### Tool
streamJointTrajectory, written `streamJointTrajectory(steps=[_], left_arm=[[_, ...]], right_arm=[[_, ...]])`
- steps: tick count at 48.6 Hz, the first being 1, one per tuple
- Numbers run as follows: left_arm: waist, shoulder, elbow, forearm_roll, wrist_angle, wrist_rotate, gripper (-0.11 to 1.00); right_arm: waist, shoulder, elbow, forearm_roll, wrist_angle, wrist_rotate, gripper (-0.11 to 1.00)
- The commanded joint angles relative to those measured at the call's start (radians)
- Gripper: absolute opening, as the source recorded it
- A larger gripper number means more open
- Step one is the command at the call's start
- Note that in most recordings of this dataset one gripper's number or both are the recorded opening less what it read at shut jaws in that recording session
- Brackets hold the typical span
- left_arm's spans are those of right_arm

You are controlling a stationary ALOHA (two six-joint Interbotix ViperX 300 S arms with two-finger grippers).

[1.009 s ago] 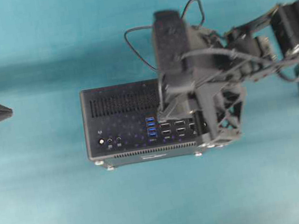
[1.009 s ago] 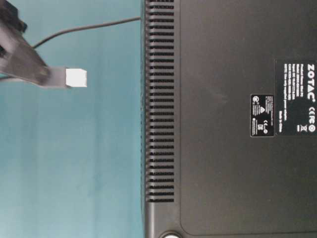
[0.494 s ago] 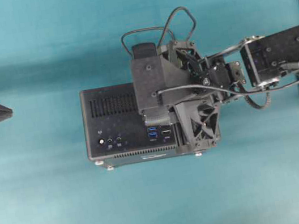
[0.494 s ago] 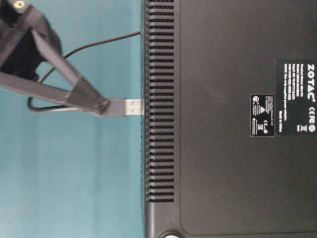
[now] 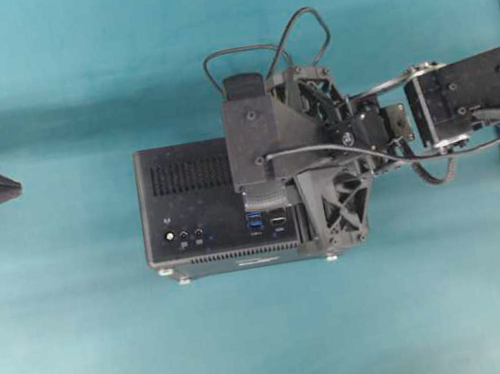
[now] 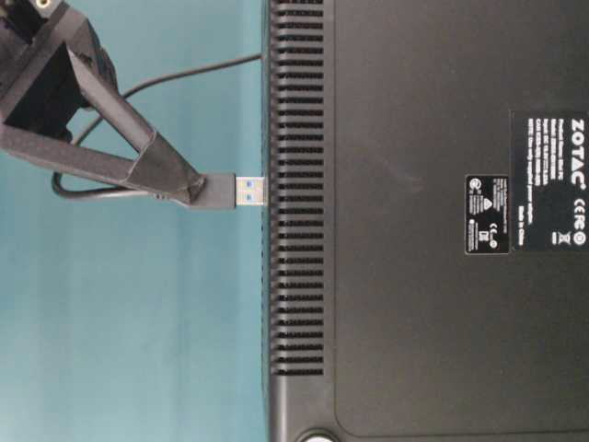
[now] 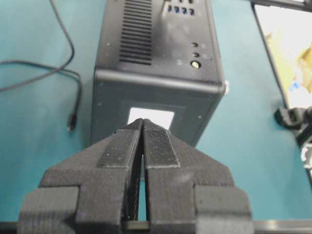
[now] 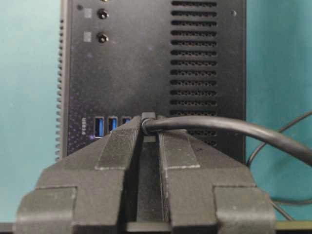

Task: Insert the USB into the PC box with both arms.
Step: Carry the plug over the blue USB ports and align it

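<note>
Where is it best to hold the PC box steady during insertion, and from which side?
Grip the PC box at its free end wall, facing the shut left pincer, coming from that side. That end is flat; the right pincer with the USB covers the other end.

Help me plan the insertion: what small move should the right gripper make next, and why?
Probably ease the USB straight toward the PC box. The right gripper holds the plug pointing down, its metal tip at the box's port face, apparently not yet seated.
</note>
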Motion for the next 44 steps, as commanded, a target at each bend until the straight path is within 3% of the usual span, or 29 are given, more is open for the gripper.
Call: streamJointTrajectory(steps=[1,17,44], left_arm=[[-0.003,0.011,-0.011,0.002,-0.009,-0.003,0.00],[-0.002,0.011,-0.009,0.002,-0.009,-0.003,0.00],[-0.002,0.008,-0.008,0.002,-0.009,-0.002,0.00]], right_arm=[[-0.002,-0.015,-0.012,-0.005,0.006,0.014,0.09],[0.011,-0.012,-0.009,-0.003,0.002,0.060,0.09],[0.028,-0.008,-0.014,-0.002,0.003,0.066,0.09]])
